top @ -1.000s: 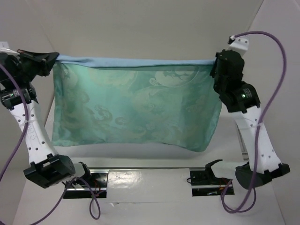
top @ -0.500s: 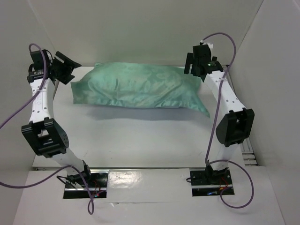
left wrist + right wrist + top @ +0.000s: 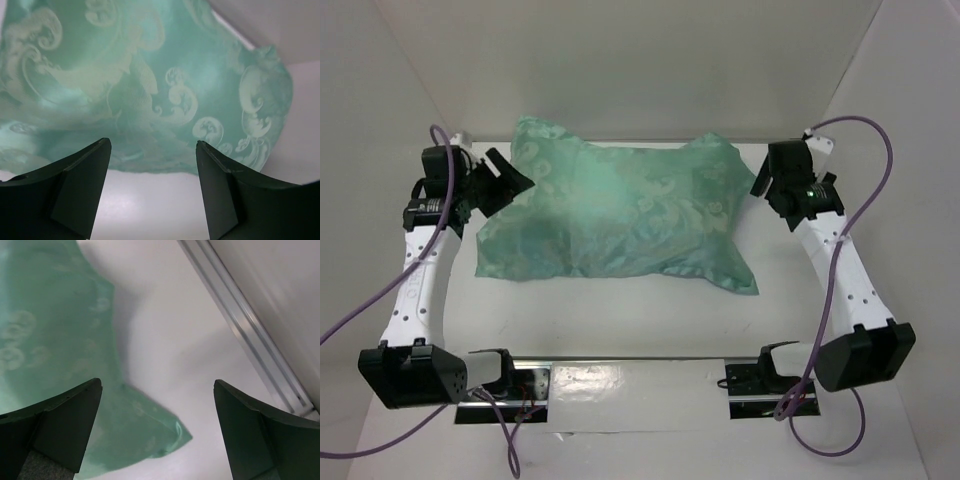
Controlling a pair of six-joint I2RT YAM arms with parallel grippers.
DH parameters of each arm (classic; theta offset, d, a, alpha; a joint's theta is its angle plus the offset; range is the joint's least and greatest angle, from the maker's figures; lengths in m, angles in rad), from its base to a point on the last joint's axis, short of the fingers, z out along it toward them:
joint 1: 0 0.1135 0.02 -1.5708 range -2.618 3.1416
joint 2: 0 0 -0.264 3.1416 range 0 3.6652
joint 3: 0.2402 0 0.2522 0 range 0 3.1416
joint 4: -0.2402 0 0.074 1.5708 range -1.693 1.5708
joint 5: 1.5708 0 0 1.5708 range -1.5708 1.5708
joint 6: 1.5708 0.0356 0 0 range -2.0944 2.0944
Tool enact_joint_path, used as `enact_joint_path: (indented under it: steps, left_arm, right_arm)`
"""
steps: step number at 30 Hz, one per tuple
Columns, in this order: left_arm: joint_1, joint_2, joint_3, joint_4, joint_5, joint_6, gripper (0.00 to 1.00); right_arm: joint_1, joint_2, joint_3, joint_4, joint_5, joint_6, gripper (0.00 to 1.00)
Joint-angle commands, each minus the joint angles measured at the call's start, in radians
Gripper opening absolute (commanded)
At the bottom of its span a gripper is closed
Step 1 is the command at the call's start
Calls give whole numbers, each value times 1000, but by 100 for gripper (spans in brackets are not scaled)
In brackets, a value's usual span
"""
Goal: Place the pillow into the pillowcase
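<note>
Both arms have dropped and drawn nearer since a second ago, and the pillowcase [image 3: 610,215] now sits as a plumper, more crumpled mound with two rear corners poking up. A second ago it hung flat between two pinching claws.

It lies on the white tabletop [image 3: 620,325] between the arms, with its long axis running left to right. A thin flat corner trails off toward the near right. The fabric is glossy sea-green, woven with pale swirls, and its puffed bulk is creased along the top. Only air fills it, and the pillow itself cannot be seen.

From above, the left claw [image 3: 512,175] stands spread wide just beside the left end of the cloth. Whether it touches cannot be told. The right claw [image 3: 763,186] is also spread wide, close to the right end, and grips nothing.

Only the left wrist view brings out the scrollwork on the pillowcase [image 3: 140,85], which swells beyond the dark wedge-shaped fingers [image 3: 80,185], with bare tabletop between them. Only the right wrist view shows the limp corner of the pillowcase [image 3: 150,435] lying flat, and a metal rail [image 3: 245,325] along the wall.
</note>
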Motion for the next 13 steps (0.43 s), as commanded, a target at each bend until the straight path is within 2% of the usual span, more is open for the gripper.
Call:
enact_joint_path:
  steps: [1,6,13]
  left_arm:
    - [-54,-71,-20,3,-6,52,81]
    - [-120,-148,-30,-26,-84,105,82]
    - [-147,-182,-19,-45,-120,128,83]
  right_arm:
    - [-25,-112,-89,-79,57,65,100]
    - [-34,-225,-164,-120,68,87,100]
    - [-43,-267,-164,-151,89,86,100]
